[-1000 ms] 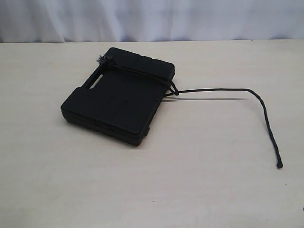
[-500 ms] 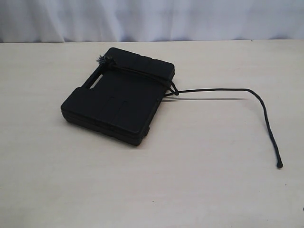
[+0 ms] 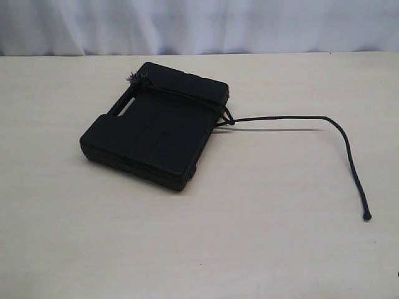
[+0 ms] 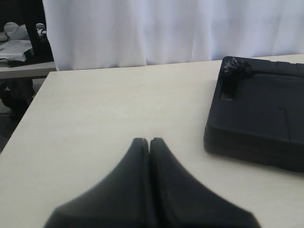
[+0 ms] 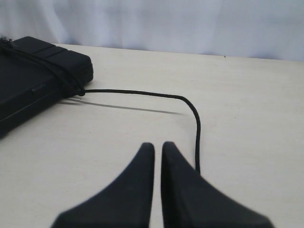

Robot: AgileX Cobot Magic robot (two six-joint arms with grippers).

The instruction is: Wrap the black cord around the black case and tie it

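Both grippers are over the pale table [image 3: 249, 249] and are holding nothing. The left gripper [image 4: 149, 142] is pressing its two fingers flat together. The right gripper [image 5: 157, 147] is pinched closed too, with only a tiny crack between its fingers. Neither one is showing in the exterior view.

Nearest on the right, the small knob [image 3: 367, 216] at the end of the black cord [image 3: 293, 117] is lying on the table. From there the cord is running toward the far side, bending, and going left to a little knot [image 3: 229, 121] at the right edge of the black case [image 3: 156, 128]. The case is lying flat, left of the middle. The cord is crossing over its far part, and the fuzzy tuft [image 3: 135, 78] is poking up at the far left corner. A white curtain [image 3: 199, 25] is hanging behind.

The wrap and the knot look done, I think, so the job now is making the knot snug. To do that well, the right gripper should be taking the loose cord close to the knot, not out by the knob, and pulling slowly to the right. The left gripper should be pressing down on the case so it is not sliding along. A hard tug could drag the loop off the corner.
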